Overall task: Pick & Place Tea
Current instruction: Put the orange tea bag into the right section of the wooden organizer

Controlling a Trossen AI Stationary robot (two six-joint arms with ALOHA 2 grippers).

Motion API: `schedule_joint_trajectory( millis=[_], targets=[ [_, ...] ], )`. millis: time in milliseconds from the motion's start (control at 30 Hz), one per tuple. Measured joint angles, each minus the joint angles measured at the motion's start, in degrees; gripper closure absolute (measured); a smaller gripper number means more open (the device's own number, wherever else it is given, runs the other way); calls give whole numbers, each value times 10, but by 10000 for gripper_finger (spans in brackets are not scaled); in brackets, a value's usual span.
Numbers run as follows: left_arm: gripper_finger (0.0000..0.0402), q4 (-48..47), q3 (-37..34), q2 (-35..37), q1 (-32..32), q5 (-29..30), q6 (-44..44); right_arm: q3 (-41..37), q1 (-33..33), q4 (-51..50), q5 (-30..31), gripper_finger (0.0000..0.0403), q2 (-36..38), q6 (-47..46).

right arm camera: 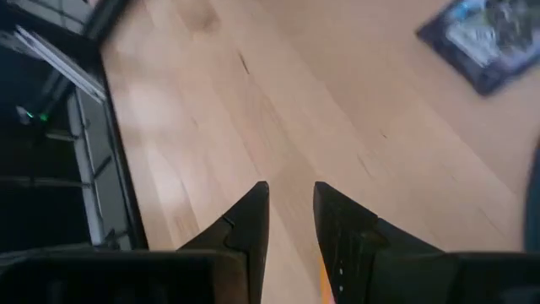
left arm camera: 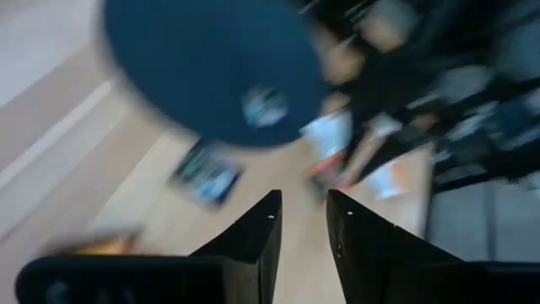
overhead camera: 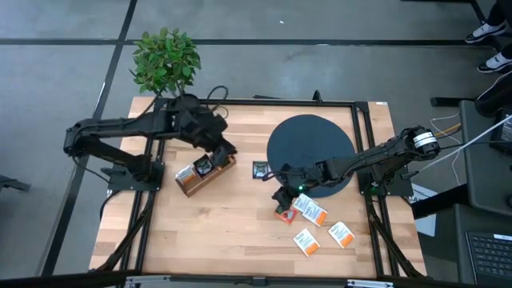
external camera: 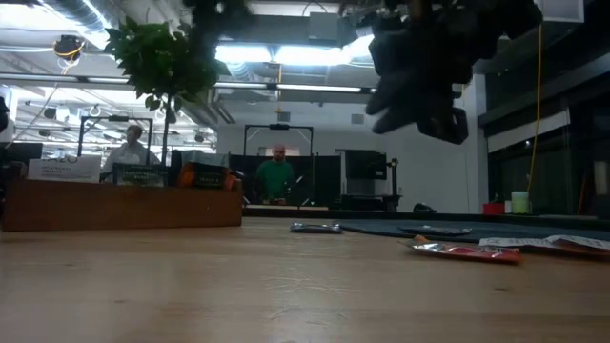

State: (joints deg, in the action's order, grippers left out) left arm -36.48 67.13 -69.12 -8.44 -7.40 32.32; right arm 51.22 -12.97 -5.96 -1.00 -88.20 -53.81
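Grey floor (overhead camera: pixel 64 72) with dark seams surrounds the table. Ceiling lights (external camera: pixel 276 52) glow over desks; two people (external camera: pixel 276 176) sit far back. A keyboard (overhead camera: pixel 488 254) lies nearby.

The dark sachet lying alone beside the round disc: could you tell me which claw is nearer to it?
The right claw is slightly nearer, just beyond the dark sachet toward the table's front. The left claw is over the wooden box, on the sachet's other side.

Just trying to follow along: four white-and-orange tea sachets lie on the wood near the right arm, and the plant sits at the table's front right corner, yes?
Not quite. The high view shows the plant at the far left corner. The four white-and-orange tea sachets do lie near the right arm.
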Motion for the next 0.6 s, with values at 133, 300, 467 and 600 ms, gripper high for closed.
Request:
schedule_joint_trajectory(
  millis=[133, 300, 467, 600],
  targets=[
    [310, 105, 1, -16, 48, 17, 2, 0, -10, -64, -29, 305, 0, -32],
    [313, 138, 1, -58, 97, 81, 30, 0, -38, -161, -10, 305, 0, -69],
    [314, 141, 0, -126, 130, 98, 95, 0, -67, -178, 21, 305, -1, -74],
    [313, 145, 0, -187, 146, 89, 149, 0, -84, -177, 49, 306, -2, -74]
  ],
)
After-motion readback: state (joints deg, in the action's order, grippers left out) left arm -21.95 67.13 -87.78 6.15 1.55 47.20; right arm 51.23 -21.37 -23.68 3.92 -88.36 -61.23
